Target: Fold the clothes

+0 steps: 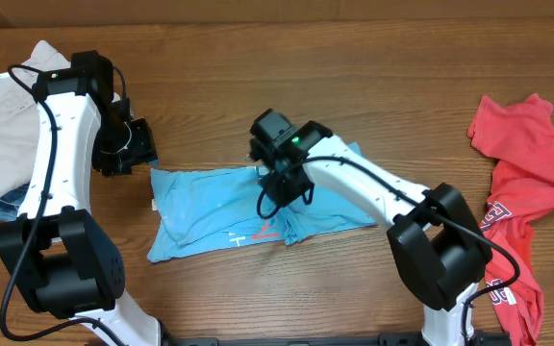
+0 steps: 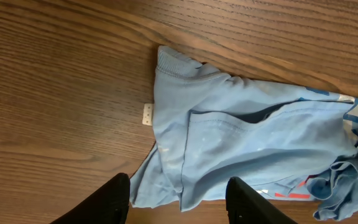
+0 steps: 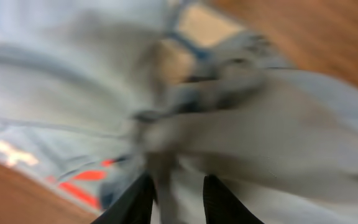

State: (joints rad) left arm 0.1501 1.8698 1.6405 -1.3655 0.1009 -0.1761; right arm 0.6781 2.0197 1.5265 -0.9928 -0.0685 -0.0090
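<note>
Sky-blue shirt (image 1: 221, 207) is lying bunched mid-table; we're seeing left gripper (image 2: 179, 194) hovering released over its edge, right gripper (image 3: 178, 194) blurring among folds, grip untellable; red shirt (image 1: 522, 187) lying well apart, beige cloth (image 1: 3, 120) behind the left arm.

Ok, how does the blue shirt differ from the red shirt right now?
The blue shirt lies in the middle, partly folded into a flat band; the red shirt lies crumpled far off on the right side. The right gripper is down on the blue shirt; none is near the red shirt. Both carry print.
</note>
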